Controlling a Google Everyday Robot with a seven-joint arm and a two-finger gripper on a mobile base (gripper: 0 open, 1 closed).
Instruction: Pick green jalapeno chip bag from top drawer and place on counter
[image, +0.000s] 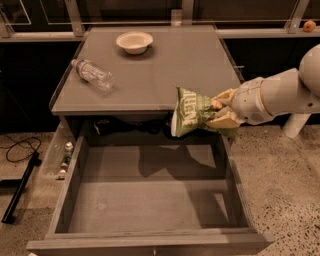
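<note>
The green jalapeno chip bag (192, 112) is a crinkled green bag with white lettering. It hangs in the air at the counter's front edge, above the back right of the open top drawer (145, 200). My gripper (220, 113) comes in from the right on a white arm and is shut on the bag's right side. The drawer is pulled out and its flat grey bottom is bare. The grey counter (165, 70) lies just behind the bag.
A clear plastic bottle (92, 74) lies on its side on the counter's left. A white bowl (134, 41) stands at the counter's back. Small items (65, 155) sit left of the drawer. A black cable (20, 150) lies on the speckled floor at left.
</note>
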